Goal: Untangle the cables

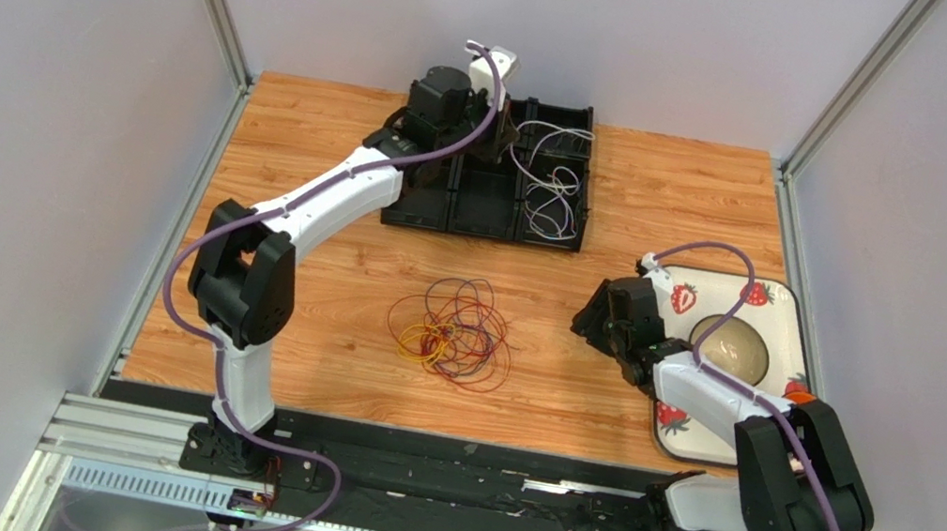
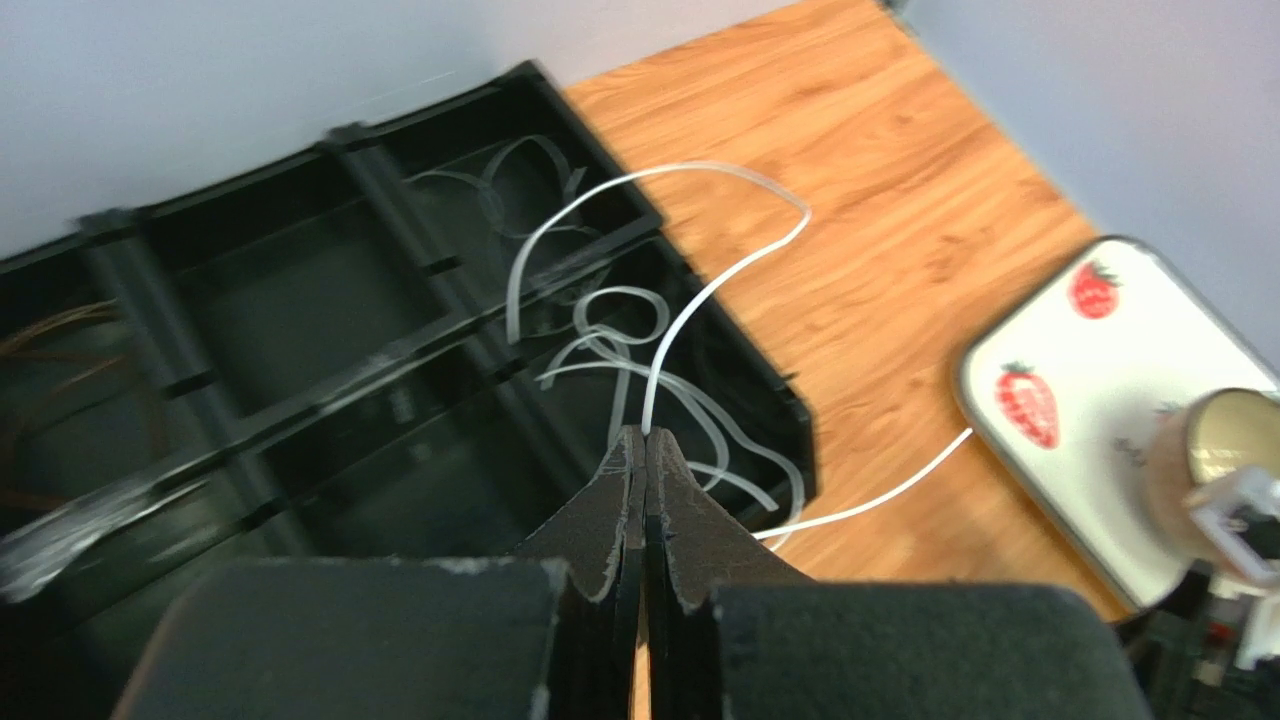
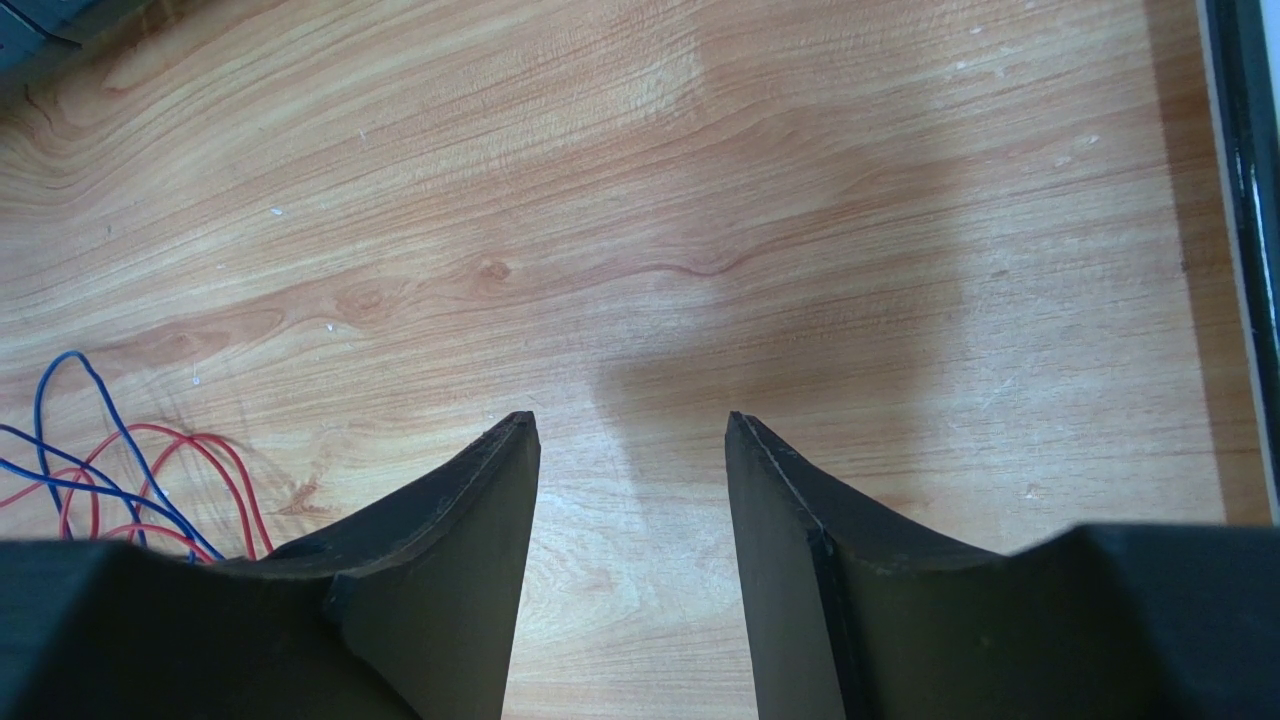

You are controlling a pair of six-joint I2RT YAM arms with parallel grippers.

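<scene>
Cables (image 1: 454,334) in red, yellow, blue and dark purple lie in a loose tangle on the wooden table (image 1: 314,141), near its front middle, between my two arms. More white cable sits coiled in the right-hand compartments of the black tray (image 1: 418,217) at the far side.

My left arm reaches far forward, elbow bent, with the wrist over that tray. My left gripper (image 2: 648,438) has its fingers pressed together, pinching a white cable (image 2: 706,165) at the very tips. From the pinch the cable rises, loops over the tray's dividers, and one stretch trails out over the tray wall onto the wood.

My right arm is folded low, and my right gripper (image 3: 631,428) points down at bare wood just right of the tangle. Its fingers are spread apart with nothing between them. Red and blue strands (image 3: 90,488) show at the left edge of that wrist view.

Beside my right arm lies a white plate (image 1: 787,308) printed with red strawberries (image 1: 684,298), carrying a round pale object (image 1: 738,347).
</scene>
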